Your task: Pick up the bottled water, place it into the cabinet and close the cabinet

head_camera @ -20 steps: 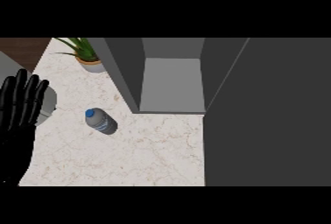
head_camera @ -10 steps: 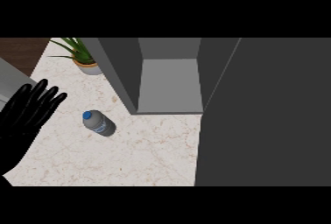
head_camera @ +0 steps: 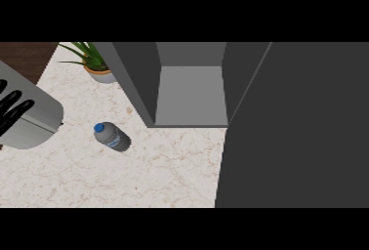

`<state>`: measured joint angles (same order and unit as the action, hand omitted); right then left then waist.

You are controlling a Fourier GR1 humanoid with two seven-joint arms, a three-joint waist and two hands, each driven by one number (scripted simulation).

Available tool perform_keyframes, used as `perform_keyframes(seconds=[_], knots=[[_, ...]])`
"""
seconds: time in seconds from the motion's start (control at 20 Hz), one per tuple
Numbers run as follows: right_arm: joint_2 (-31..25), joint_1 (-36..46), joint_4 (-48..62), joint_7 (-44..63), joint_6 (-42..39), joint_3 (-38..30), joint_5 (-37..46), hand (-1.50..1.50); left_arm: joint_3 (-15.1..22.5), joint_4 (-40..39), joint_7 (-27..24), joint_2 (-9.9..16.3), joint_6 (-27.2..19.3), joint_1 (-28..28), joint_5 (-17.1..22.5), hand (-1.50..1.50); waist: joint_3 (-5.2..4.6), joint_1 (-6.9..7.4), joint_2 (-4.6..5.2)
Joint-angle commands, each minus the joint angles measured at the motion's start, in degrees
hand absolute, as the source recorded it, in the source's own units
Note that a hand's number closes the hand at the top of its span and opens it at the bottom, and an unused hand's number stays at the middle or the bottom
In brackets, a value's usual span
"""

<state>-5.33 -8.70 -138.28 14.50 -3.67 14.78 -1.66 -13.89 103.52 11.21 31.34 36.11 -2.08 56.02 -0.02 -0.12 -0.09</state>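
No readable text, brand, number or sign anywhere in the head view. Only a pale label band round the bottled water (head_camera: 112, 137) on the counter (head_camera: 108, 176), its markings too small to make out; nothing written on the cabinet (head_camera: 189, 83) or its open door (head_camera: 296, 127)

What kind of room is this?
Likely a kitchen: a marble-look counter, an open grey cabinet standing on it, a water bottle and a potted plant in the corner.
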Motion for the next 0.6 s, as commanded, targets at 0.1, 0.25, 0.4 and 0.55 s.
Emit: perform_keyframes(seconds=[0.1, 0.25, 0.4, 0.55], knots=[[1.7, -2.72, -1.15, -0.1, 0.82, 5.02, 4.55, -1.5, -3.77, 1.25, 3.87, 0.79, 2.46, 3.98, 3.55, -1.5, 0.03, 0.19, 0.0], [1.27, -3.11, -10.32, 8.36, 2.41, 8.04, 5.45, -1.5, -0.68, 1.36, 2.6, -3.45, 2.56, 3.48, -4.41, -1.5, 0.0, -0.07, -0.02], [2.57, -3.9, -6.62, 4.09, 3.24, 9.11, 7.59, -1.5, -3.19, -4.8, 3.66, 0.01, 4.02, -2.65, -4.45, -1.5, 0.01, -0.34, 0.03], [2.48, -0.16, -5.54, 7.42, 4.02, 7.98, 6.14, -1.5, -1.56, -5.9, 2.51, -2.81, 7.16, -2.48, -9.52, -1.5, 0.01, -0.13, 0.07]])
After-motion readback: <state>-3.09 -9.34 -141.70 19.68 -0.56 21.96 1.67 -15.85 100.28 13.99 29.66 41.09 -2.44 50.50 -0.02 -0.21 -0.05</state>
